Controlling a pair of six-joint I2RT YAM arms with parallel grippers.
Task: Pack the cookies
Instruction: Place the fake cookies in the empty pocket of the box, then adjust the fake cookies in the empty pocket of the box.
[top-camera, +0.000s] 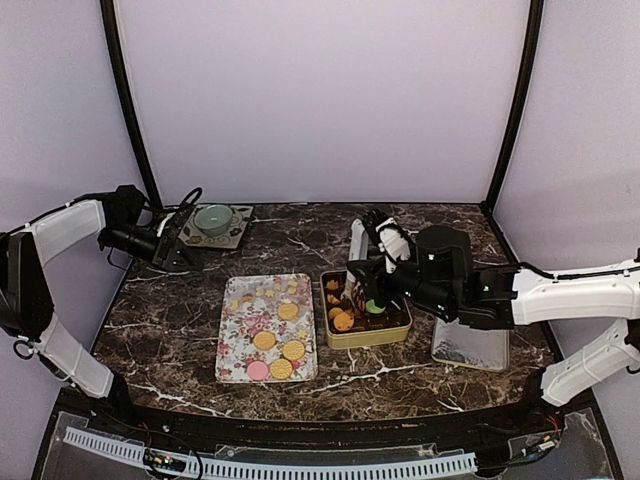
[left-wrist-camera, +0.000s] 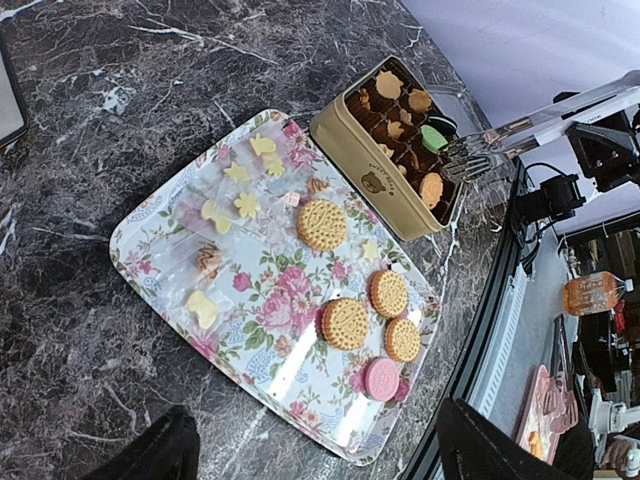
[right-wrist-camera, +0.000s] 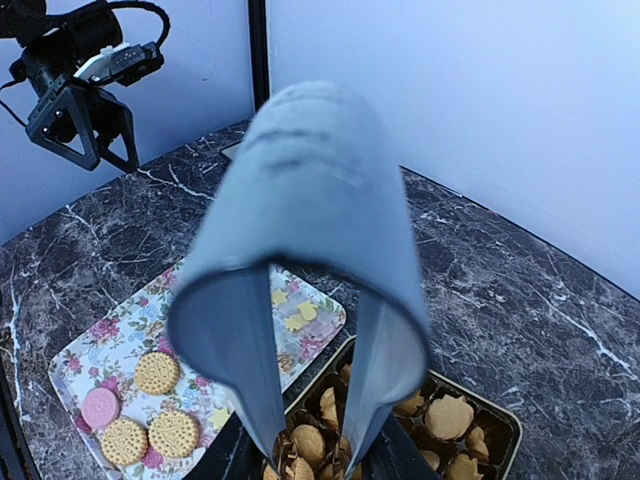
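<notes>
Several round golden cookies (top-camera: 288, 311) (left-wrist-camera: 345, 323) (right-wrist-camera: 157, 372) and a pink one (left-wrist-camera: 381, 379) lie on the flowered tray (top-camera: 232, 350). The gold tin (top-camera: 365, 337) (left-wrist-camera: 355, 160) next to it holds biscuits in brown paper cups, along with a green cookie (left-wrist-camera: 433, 137) (top-camera: 374, 306). My right gripper (top-camera: 385, 272) (right-wrist-camera: 315, 465) is shut on grey tongs (right-wrist-camera: 310, 200) over the tin. The tong tips reach the biscuits beside the green cookie; whether they pinch one is unclear. At the far left, high above the table, my left gripper (top-camera: 165, 245) (left-wrist-camera: 325, 460) is open and holds nothing.
A pale green bowl (top-camera: 214, 218) sits on a mat at the back left. A silvery lid (top-camera: 470, 345) lies right of the tin, under the right arm. Small wrapped shaped biscuits (left-wrist-camera: 245, 205) cover the tray's far end. The table's front edge runs close to the tray.
</notes>
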